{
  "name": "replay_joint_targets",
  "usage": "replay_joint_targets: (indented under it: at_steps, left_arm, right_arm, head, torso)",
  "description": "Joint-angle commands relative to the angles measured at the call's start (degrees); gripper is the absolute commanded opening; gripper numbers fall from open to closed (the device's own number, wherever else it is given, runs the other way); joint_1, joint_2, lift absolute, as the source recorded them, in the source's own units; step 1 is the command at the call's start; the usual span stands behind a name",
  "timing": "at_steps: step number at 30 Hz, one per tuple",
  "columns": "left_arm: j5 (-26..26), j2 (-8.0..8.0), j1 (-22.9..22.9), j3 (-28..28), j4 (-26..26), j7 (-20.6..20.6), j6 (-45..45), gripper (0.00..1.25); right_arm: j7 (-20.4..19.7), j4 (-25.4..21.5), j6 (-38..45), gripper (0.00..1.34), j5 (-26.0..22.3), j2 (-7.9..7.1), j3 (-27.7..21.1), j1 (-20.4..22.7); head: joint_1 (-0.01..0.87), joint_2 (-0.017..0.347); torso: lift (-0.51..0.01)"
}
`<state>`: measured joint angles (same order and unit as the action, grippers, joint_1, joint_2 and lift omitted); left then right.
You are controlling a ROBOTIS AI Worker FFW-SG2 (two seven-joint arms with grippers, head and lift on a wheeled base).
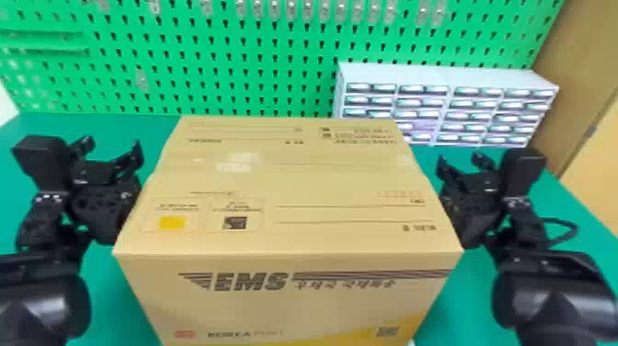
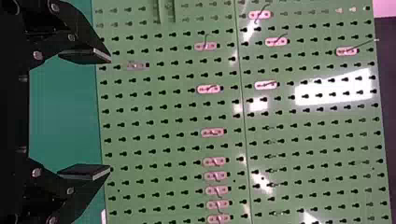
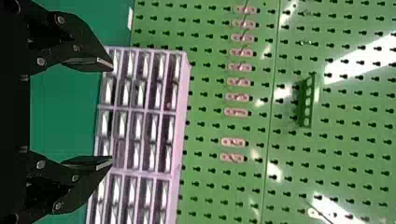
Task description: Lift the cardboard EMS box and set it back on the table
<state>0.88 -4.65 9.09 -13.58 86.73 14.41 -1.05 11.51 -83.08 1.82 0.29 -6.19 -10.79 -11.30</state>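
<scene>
My left gripper (image 1: 113, 146) and right gripper (image 1: 460, 161) both have their fingers spread wide, nothing between them, pointing ahead on either side of the cardboard box (image 1: 294, 184). I see the box between the two grippers, its side walls right beside their bodies, though I can't tell whether they touch or whether its base is on the green table (image 1: 60, 123). Farther out, beyond the right gripper's fingers, a small-drawer cabinet (image 1: 441, 77) stands before the green pegboard (image 1: 184, 32).
</scene>
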Motion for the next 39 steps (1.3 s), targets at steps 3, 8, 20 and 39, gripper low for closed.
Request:
replay_joint_targets:
  at_steps: [3, 8, 20, 39]
  left_arm:
    - [0.7, 0.0, -0.48, -2.94, 1.34, 0.54, 0.0, 0.83]
    - [0.62, 0.0, -1.0, -4.44, 1.95, 0.89, 0.0, 0.83]
    - [0.7, 0.0, -1.0, -4.61, 1.95, 0.97, -0.09, 0.83]
    - [0.53, 0.0, -0.48, -4.44, 2.04, 0.97, -0.09, 0.83]
  right_arm:
    - [0.0, -2.61, 0.99, 0.79, 0.24, -1.2, -3.89, 1.54]
    - [0.0, -3.49, 1.08, 0.79, 0.06, -1.37, -5.82, 2.42]
    - [0.0, -3.66, 1.08, 0.79, 0.15, -1.02, -6.26, 2.6]
    - [0.0, -3.66, 1.08, 0.79, 0.24, -0.76, -5.73, 2.07]
  head:
    - [0.678, -0.014]
    - [0.678, -0.014]
    - [0.678, -0.014]
    - [0.678, -0.014]
  torso:
    - [-0.095]
    - [-0.095]
    - [-0.095]
    - [-0.095]
